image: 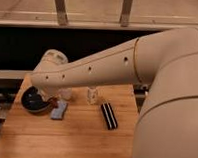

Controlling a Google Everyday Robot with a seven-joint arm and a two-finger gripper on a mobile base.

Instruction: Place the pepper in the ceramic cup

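Observation:
My gripper [48,97] hangs below the white wrist at the left of the wooden table [79,142]. It is over the right rim of the round black bowl [32,101] and just left of the whitish ceramic cup [66,94]. The forearm hides the cup's top. The pepper does not show clearly; only a small dark bit under the gripper, by the blue sponge [60,110], could be it. The big white arm reaches in from the right and covers much of the view.
A small white bottle with a cap [92,95] stands right of the cup. A black striped block [109,116] lies at the table's middle right. A dark wall and a metal rail run behind the table.

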